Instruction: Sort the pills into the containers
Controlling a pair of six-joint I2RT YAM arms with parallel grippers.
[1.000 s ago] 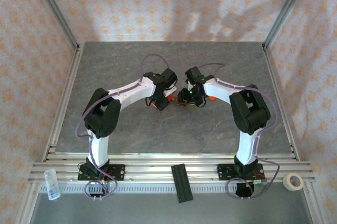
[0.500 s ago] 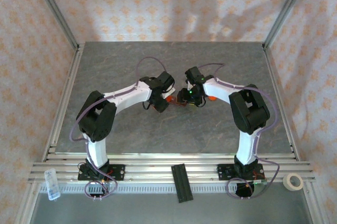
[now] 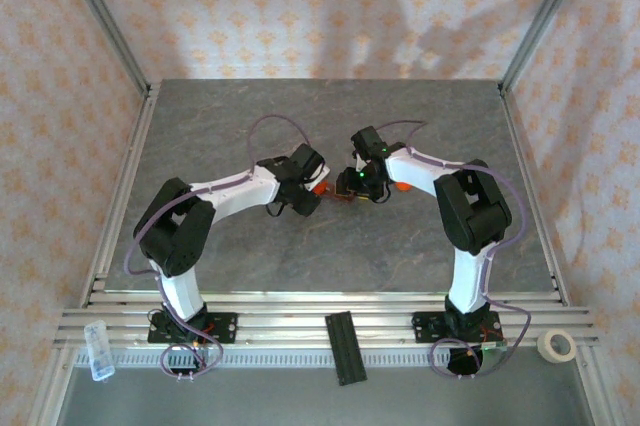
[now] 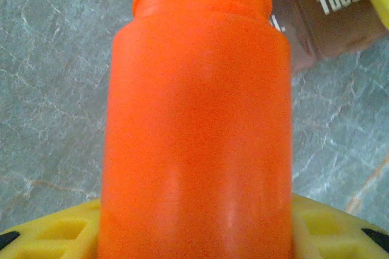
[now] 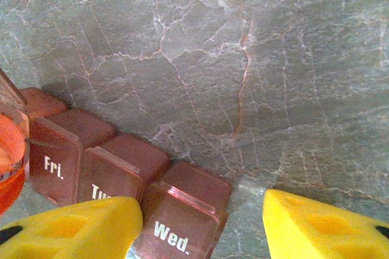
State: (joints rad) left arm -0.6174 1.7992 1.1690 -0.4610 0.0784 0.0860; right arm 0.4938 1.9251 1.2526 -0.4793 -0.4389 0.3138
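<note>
Since a second ago the left arm (image 3: pixel 215 196) has swung its elbow toward the lower left of the top view and its wrist has slid a little leftward, while the right arm (image 3: pixel 440 176) sits as it did. The left gripper (image 3: pixel 303 194) pinches the orange bottle (image 3: pixel 320 186). From the left wrist that bottle (image 4: pixel 197 125) is a smooth, glossy plastic cylinder with a narrower ridged neck at the top of the frame, wedged between two matte yellow pads (image 4: pixel 51 234) with moulded recesses. Its neck points at the containers (image 4: pixel 340 16), a dark red-brown translucent bar in the upper right corner of that frame, printed "Tues." in white. The right wrist view gives more of the containers (image 5: pixel 121 168): square, round-cornered compartments joined in a row along the lower left of the frame, reading "Fri.", "Tu" and "Wed.". The right gripper (image 5: pixel 200 228) is spread, its left pad (image 5: pixel 73 228) lying over the "Tu" compartment and its right pad well apart from the "Wed." end. The bottle's orange rim (image 5: pixel 9 149) shows at the left edge, just beside the far compartments, though contact cannot be told. The table (image 3: pixel 400 126) is grey and veined like marble; from above, the two grippers meet at its centre, and the containers are too small to make out there.
</note>
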